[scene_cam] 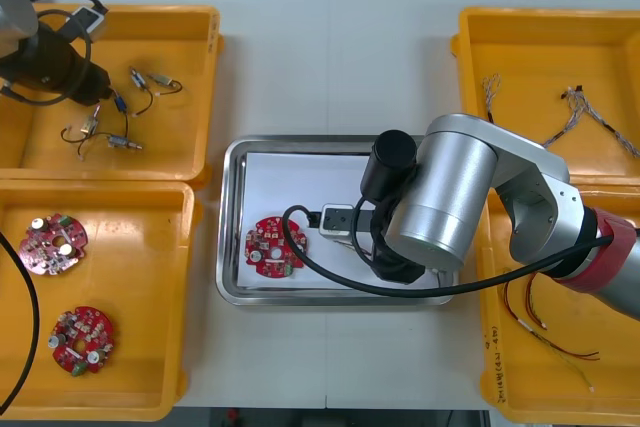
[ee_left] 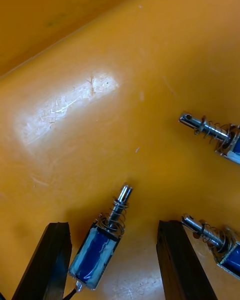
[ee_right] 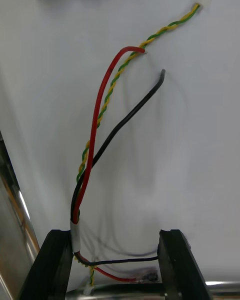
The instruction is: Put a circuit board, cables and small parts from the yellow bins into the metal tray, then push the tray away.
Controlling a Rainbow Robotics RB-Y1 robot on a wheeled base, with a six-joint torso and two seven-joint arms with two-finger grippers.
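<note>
Right gripper [ee_right: 115, 232] over cables [ee_right: 94, 130] in tray [scene_cam: 300, 172], fingers apart; left gripper [ee_left: 114, 225] astride small metal part [ee_left: 97, 247], fingers apart.

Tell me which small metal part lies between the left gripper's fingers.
The blue-bodied part whose sprung pin points away from the open left gripper. The other parts lie beyond one finger, on the yellow bin floor.
</note>
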